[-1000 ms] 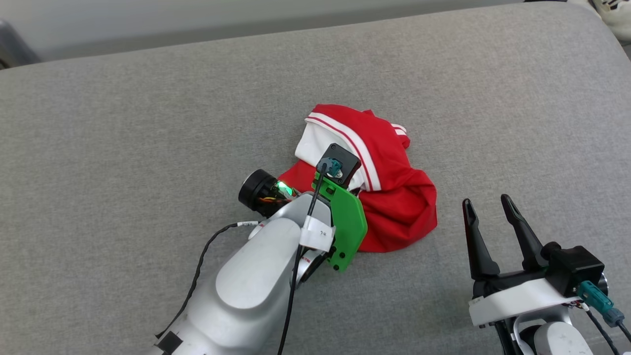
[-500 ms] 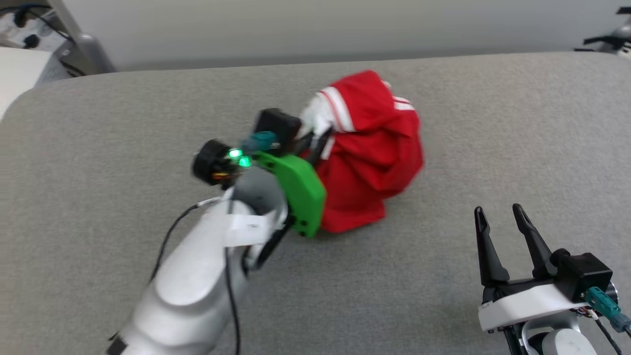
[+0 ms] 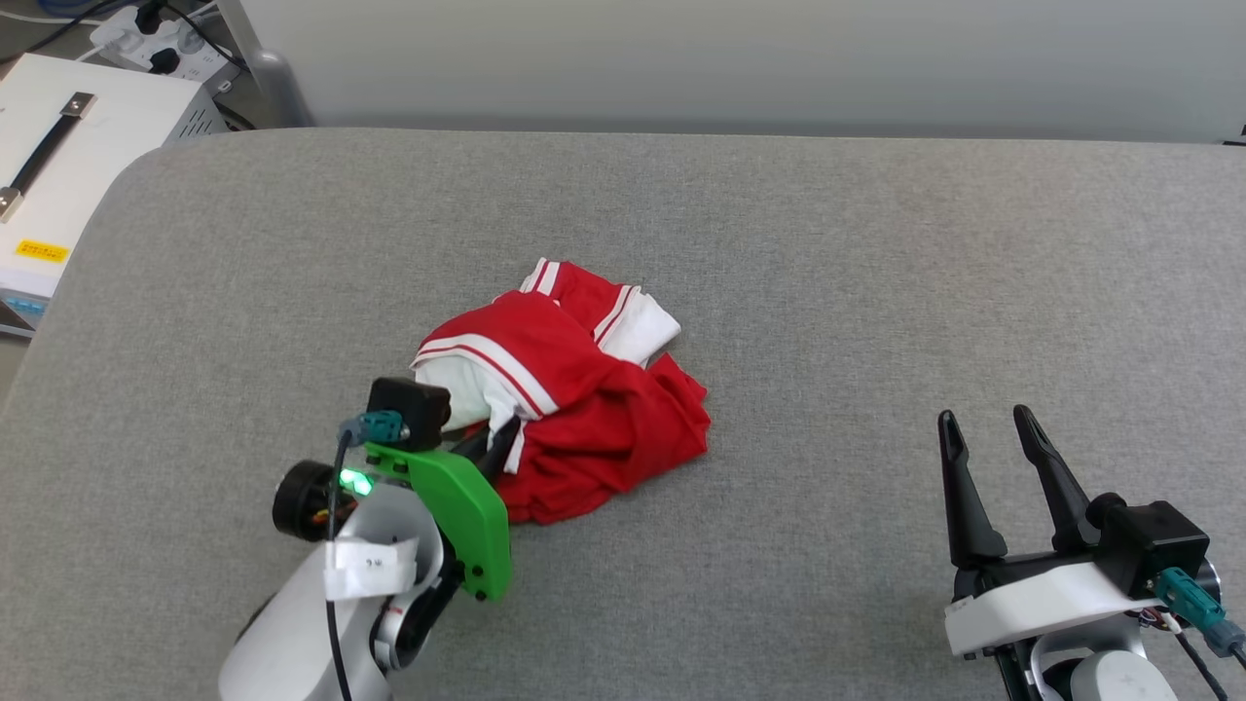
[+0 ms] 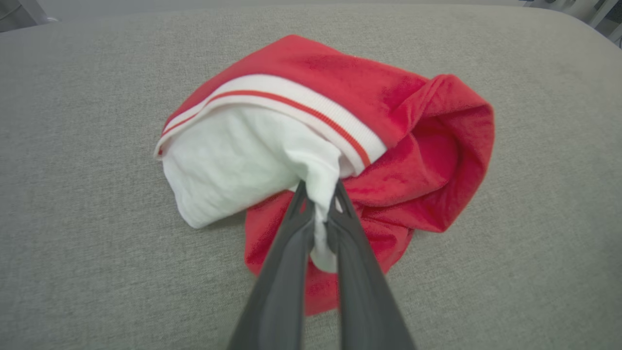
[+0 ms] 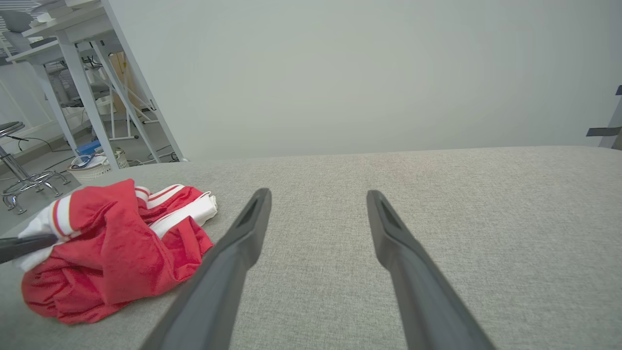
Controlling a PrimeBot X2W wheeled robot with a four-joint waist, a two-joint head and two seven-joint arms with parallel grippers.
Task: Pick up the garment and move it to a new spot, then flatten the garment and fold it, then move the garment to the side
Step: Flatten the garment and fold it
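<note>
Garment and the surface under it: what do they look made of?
The garment looks like soft matte knit, likely jersey: it bunches in loose folds. The surface looks like grey woven upholstery, probably padded: fine heathered weave, rounded edge.

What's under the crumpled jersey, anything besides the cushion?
Grey cushion shows all around the jersey, which lies bunched on it. The left pincer pinches its white fabric. Anything beneath the folds is covered.

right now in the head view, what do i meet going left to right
white box → left gripper, shut on the garment → garment → right gripper, open
</note>
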